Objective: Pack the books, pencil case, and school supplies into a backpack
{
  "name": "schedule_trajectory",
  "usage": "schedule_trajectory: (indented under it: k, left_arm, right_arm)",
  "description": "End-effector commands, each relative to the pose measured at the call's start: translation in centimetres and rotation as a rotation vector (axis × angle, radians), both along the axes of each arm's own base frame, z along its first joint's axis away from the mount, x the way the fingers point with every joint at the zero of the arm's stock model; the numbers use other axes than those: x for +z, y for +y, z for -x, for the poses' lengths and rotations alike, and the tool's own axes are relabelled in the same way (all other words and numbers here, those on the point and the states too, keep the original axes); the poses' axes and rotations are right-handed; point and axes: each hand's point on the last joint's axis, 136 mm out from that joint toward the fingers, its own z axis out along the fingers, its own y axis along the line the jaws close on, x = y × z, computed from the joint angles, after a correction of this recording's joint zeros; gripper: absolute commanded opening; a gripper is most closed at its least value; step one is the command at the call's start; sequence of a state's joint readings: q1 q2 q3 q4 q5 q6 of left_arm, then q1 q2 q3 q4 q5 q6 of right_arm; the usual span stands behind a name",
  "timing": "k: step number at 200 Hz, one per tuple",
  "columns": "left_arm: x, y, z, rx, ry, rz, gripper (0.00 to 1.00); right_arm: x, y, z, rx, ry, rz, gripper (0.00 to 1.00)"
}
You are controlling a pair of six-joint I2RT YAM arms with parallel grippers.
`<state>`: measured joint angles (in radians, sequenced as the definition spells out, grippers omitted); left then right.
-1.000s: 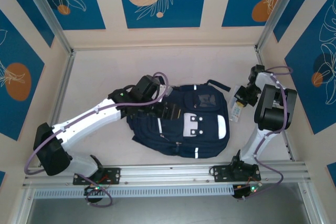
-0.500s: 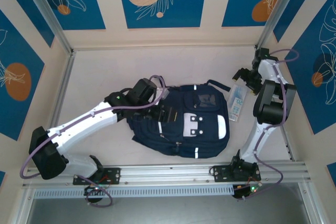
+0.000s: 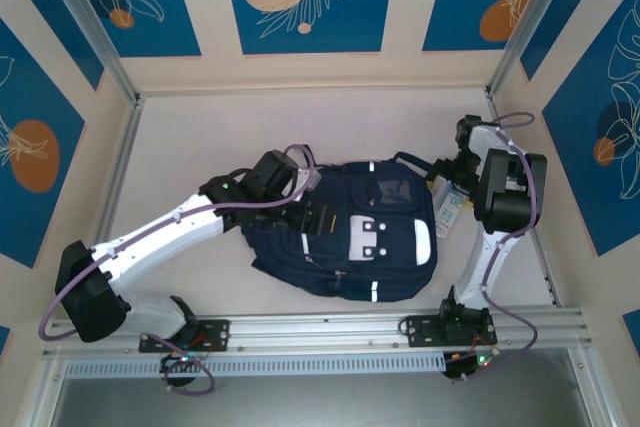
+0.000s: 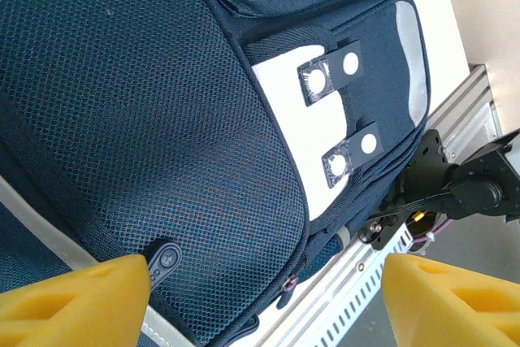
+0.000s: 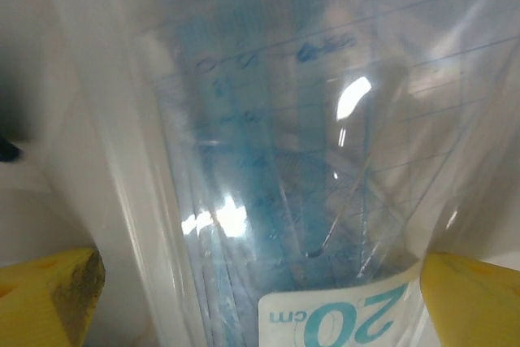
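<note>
- right gripper (image 5: 262,286) hangs low over the school supplies (image 3: 452,211), jaws apart with a yellow pad on each side and nothing clamped.
- the packet lies flat on the worktop (image 3: 200,137), just beside the backpack (image 3: 350,232) on its right.
- my call: this is the pick-up. the film is glossy and thin, so nip across the narrow width, pads right down to the surface, and close gently or it slips.
- left gripper (image 4: 264,298) sits at the pack's left end, jaws apart above the mesh panel (image 4: 138,111), gripping nothing that i can see.
- in the way: the pack's right edge and a black strap (image 3: 415,160) crowd the packet, and the right arm's own elbow looms above it.
- whether the main compartment gapes enough, i cannot tell.
</note>
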<state>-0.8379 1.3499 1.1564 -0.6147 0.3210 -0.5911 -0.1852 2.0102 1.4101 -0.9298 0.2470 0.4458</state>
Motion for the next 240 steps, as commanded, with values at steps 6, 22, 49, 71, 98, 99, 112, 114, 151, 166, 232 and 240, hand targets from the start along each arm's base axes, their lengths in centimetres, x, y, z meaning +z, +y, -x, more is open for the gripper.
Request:
schedule_trajectory:
  k: [6,22,49,71,98,99,112,114,151,166,232,240]
  left_arm:
    - [-0.2,0.2,-0.1,-0.018,-0.001,-0.011,0.75]
    - [-0.5,0.1,-0.1,-0.018,0.004,-0.011,0.75]
    - [-0.5,-0.1,-0.2,-0.015,0.013,-0.004,0.75]
    - [-0.4,0.0,-0.2,-0.013,0.009,-0.004,0.75]
    - [-0.3,0.1,-0.3,-0.012,0.004,-0.004,0.75]
    - [-0.3,0.1,-0.3,-0.013,0.004,-0.003,0.75]
    - [-0.4,0.1,-0.2,-0.012,0.005,-0.004,0.75]
    - [-0.4,0.1,-0.2,-0.013,0.004,-0.003,0.75]
    - [-0.5,0.3,-0.2,-0.009,0.002,-0.004,0.75]
    - [-0.5,0.4,-0.2,-0.008,0.002,-0.005,0.75]
    - [-0.8,0.9,0.0,0.007,0.015,-0.016,0.75]
    - [-0.7,0.9,0.0,0.006,0.013,-0.018,0.75]
  right_arm:
    - [1.0,-1.2,2.1,-0.061,0.0,-0.007,0.98]
    - [0.7,-0.9,2.3,-0.051,-0.005,-0.029,0.98]
    - [-0.8,-0.5,3.3,-0.041,0.07,-0.019,1.0]
    - [-0.1,-0.8,3.1,-0.076,0.045,0.001,1.0]
    - [3.0,-1.9,2.3,-0.21,-0.054,-0.011,1.0]
    - [3.1,-1.9,2.3,-0.218,-0.058,-0.012,1.0]
    - [4.5,-2.3,2.5,-0.312,-0.101,-0.021,1.0]
    - [4.6,-2.3,2.5,-0.323,-0.107,-0.021,1.0]
    - [5.0,-2.3,3.6,-0.464,-0.129,-0.05,1.0]
    - [4.1,-2.0,3.7,-0.476,-0.108,-0.065,1.0]
    - [-0.4,-0.8,3.6,-0.418,0.012,-0.079,1.0]
    - [-0.9,-0.7,3.8,-0.424,0.034,-0.079,1.0]
